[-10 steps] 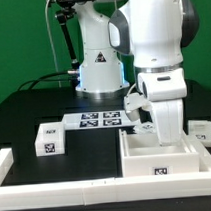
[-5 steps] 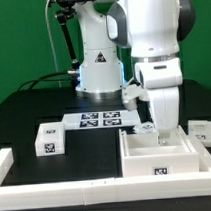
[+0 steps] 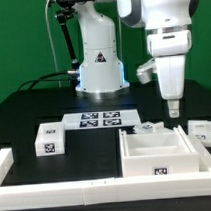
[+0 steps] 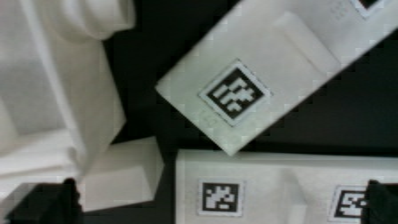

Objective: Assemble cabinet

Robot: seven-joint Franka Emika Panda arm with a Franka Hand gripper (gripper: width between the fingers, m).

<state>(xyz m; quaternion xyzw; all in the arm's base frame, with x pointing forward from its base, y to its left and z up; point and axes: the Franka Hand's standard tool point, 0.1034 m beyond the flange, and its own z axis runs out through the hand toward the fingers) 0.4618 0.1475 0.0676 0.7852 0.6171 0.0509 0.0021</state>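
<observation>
My fingers (image 3: 174,107) hang spread wide and empty, clear above the cabinet (image 3: 147,163). It sits hollow side up on the table (image 3: 29,110), at the exterior view's right, I judge ready for another part.

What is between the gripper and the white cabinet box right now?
Nothing. In the exterior view the gripper hangs above the cabinet, and the stretch between them is only open air.

White rounded arm (image 3: 167,25); grey joint (image 3: 125,6); triangle mark on base (image 3: 99,66); black cables (image 3: 59,36).
</observation>
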